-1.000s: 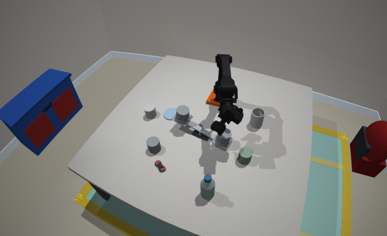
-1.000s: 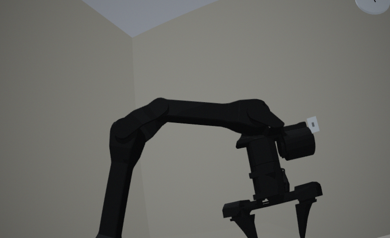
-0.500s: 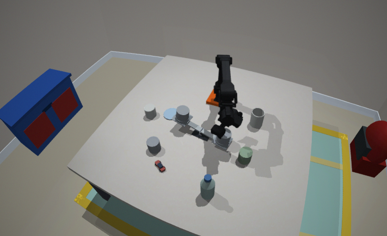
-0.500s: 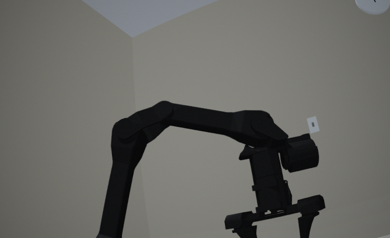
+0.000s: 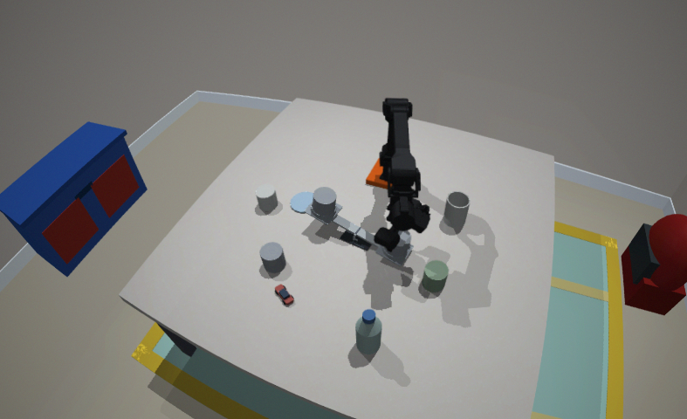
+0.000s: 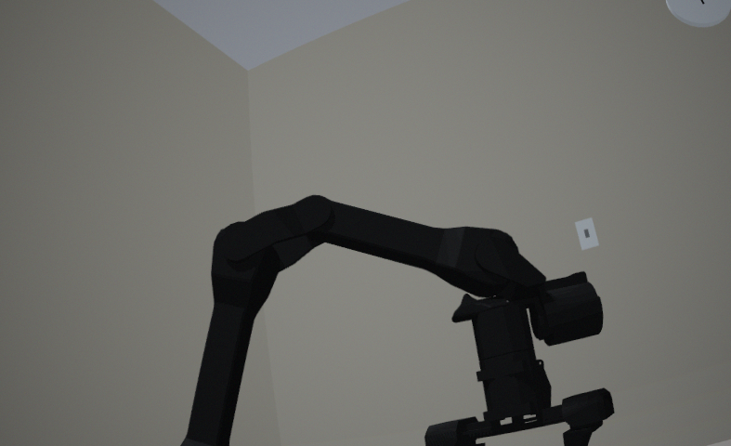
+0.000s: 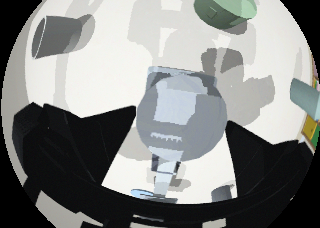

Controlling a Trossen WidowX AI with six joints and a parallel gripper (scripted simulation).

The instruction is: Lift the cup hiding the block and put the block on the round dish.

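A small balance lies in the middle of the white table. One grey upturned cup stands on its left end. The other grey cup stands on its right end. The light blue round dish lies just left of the left cup. My gripper is open, pointing down, with its fingers spread on either side of the right cup. That cup is between the fingers' pads. No block shows.
On the table are a pale cylinder, a grey cylinder, a green cup, an open grey cup, a bottle and a toy car. The arm's orange base is behind the balance.
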